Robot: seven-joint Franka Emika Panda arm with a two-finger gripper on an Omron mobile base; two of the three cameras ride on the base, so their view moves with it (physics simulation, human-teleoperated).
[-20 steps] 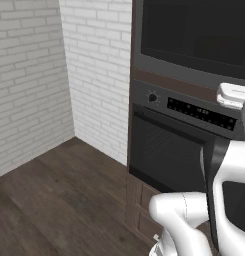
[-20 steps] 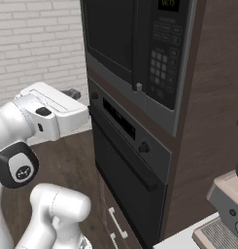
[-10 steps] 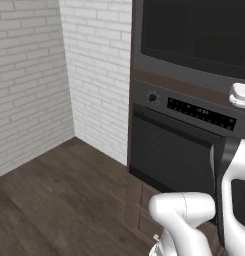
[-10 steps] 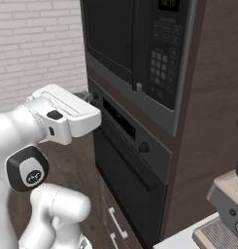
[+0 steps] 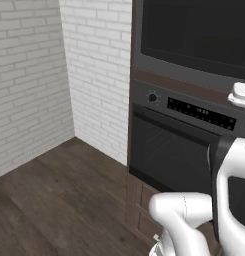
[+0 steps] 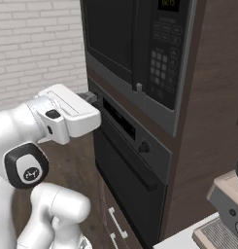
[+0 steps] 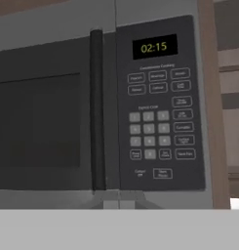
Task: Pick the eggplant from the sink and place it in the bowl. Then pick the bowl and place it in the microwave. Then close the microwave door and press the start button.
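The microwave [image 6: 140,53] sits built into the dark wood cabinet, and its microwave door [image 7: 43,117] is shut flush, with a vertical dark handle [image 7: 97,107] at its edge. To the right of the door the side keypad [image 7: 160,127] faces the hand, and its display [image 7: 155,47] reads 02:15. My gripper [image 6: 90,98] points at the appliance front just below the microwave, level with the oven's control strip, its dark fingers shut on nothing. The eggplant, the bowl and the sink are out of view.
A black oven [image 5: 174,160] with a round knob [image 5: 153,98] fills the cabinet under the microwave, with drawers below it. A white brick wall [image 5: 34,85] and dark wood floor [image 5: 59,200] lie to the left. A coffee machine [image 6: 227,214] stands at the right.
The hand has moved a little forward toward the appliance front. The microwave door has stayed shut, and the fingers have stayed shut.
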